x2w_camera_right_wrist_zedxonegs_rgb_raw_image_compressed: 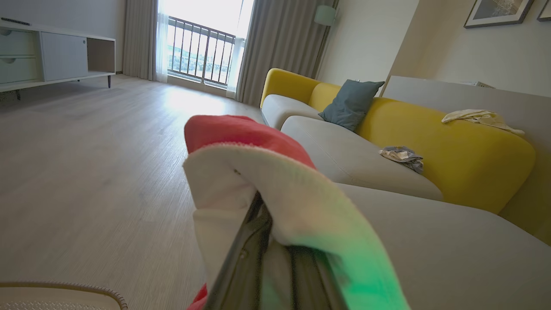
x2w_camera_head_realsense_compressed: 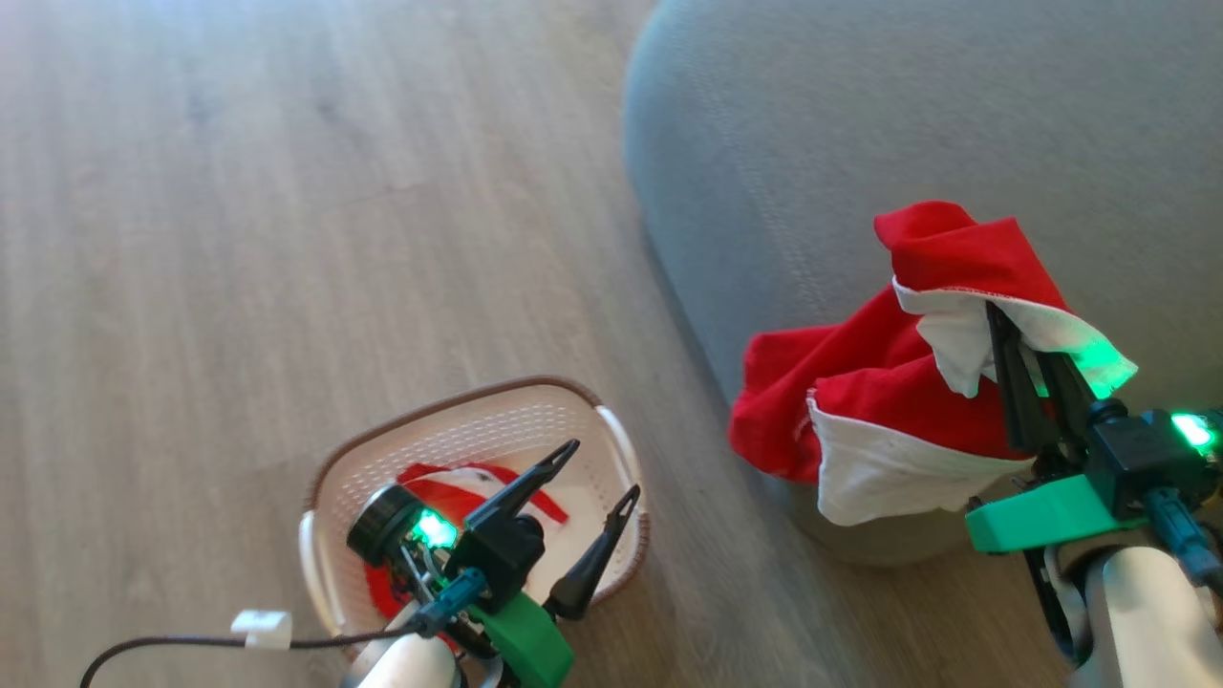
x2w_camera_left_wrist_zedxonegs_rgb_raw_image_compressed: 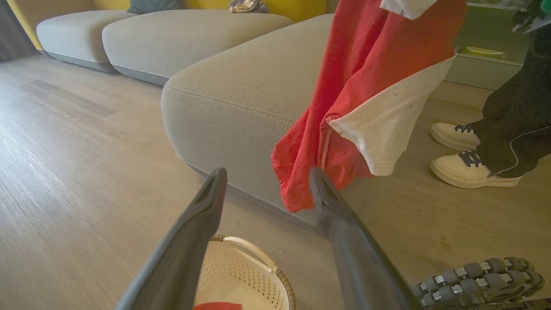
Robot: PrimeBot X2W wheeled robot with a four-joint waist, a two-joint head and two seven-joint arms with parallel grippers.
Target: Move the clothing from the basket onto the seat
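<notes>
right pincer (x2w_camera_head_realsense_compressed: 1015, 334) clenched on a red-and-white garment (x2w_camera_head_realsense_compressed: 889, 382), arm raised so the cloth hangs in the air by the rounded corner of the grey seat (x2w_camera_head_realsense_compressed: 860, 115); left pincer (x2w_camera_head_realsense_compressed: 604, 468) spread wide and empty above the basket (x2w_camera_head_realsense_compressed: 459, 397), second garment (x2w_camera_head_realsense_compressed: 449, 499) lying inside.

pale wood floor (x2w_camera_right_wrist_zedxonegs_rgb_raw_image_compressed: 86, 172) runs to a bright window (x2w_camera_right_wrist_zedxonegs_rgb_raw_image_compressed: 198, 47), grey curtains (x2w_camera_right_wrist_zedxonegs_rgb_raw_image_compressed: 280, 43) at both sides. a white cabinet (x2w_camera_right_wrist_zedxonegs_rgb_raw_image_compressed: 56, 56) stands by the wall (x2w_camera_right_wrist_zedxonegs_rgb_raw_image_compressed: 64, 13); a blue pillow (x2w_camera_right_wrist_zedxonegs_rgb_raw_image_compressed: 351, 103) leans on a yellow backrest (x2w_camera_right_wrist_zedxonegs_rgb_raw_image_compressed: 452, 146).
</notes>
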